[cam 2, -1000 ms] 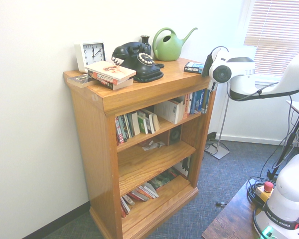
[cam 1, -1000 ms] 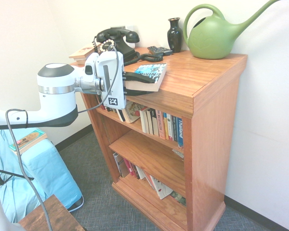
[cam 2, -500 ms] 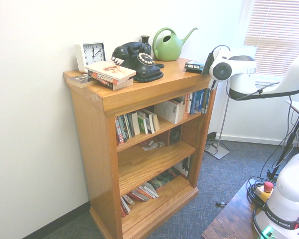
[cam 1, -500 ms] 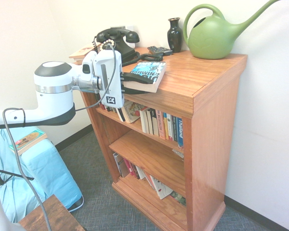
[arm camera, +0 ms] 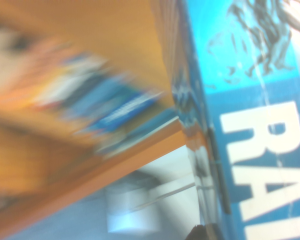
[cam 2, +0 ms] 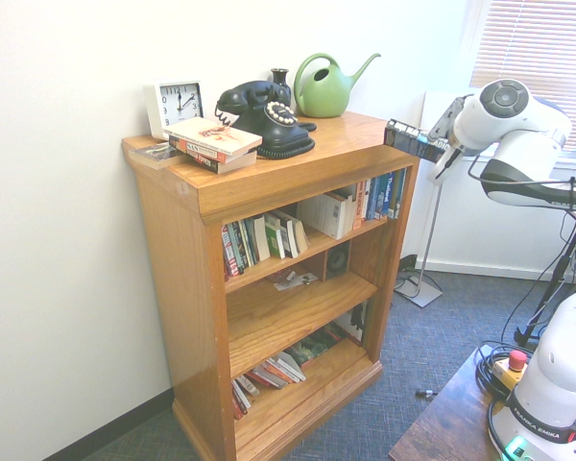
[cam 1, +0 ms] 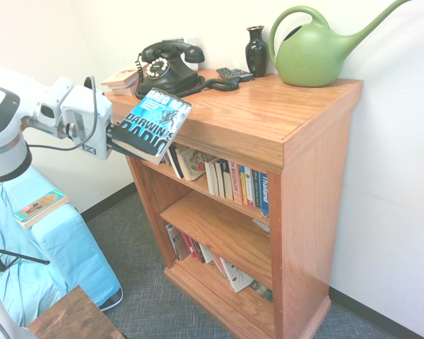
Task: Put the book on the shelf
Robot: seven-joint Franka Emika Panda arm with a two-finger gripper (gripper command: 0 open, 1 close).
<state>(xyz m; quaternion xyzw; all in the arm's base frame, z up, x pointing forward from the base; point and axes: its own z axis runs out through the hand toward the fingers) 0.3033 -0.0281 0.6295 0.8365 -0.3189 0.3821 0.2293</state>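
Pulled clear of the bookcase (cam 1: 314,212) top since the earlier frame, the arm (cam 2: 533,144) now carries the book in front of it, tilted. The pincer (cam 1: 112,135) pinches that book, DARWIN'S RADIO (cam 1: 152,126), by one end. Next it probably needs lowering well clear of the overhanging top, then turning upright, spine outward, before easing beside the blue Thailand paperback (cam 1: 264,194) without knocking its neighbours.
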